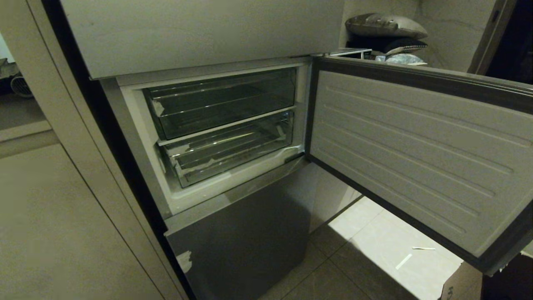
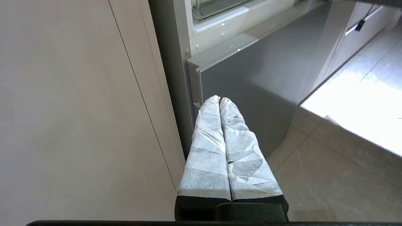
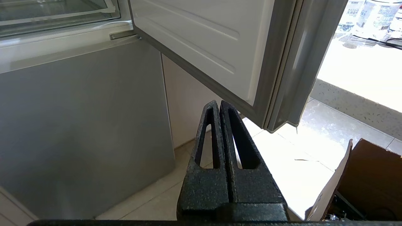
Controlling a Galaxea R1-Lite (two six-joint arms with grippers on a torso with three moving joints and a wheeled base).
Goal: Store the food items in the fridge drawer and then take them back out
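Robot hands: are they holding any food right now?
No. The left hand and the right hand are both shut on nothing, hanging low in front of the fridge.

Grey steel lower door front (image 1: 245,233), shut, with a whitish scrap (image 1: 184,260) stuck near its left edge; open fridge door (image 1: 416,154) swung out to the right, ribbed white inner liner showing; beige cabinet panel (image 1: 62,225) left of the fridge. Tiled floor (image 1: 374,241) bearing two small white strips (image 1: 404,261); cardboard box (image 3: 367,182) at lower right; stacked cushions (image 1: 385,29) beyond the door.
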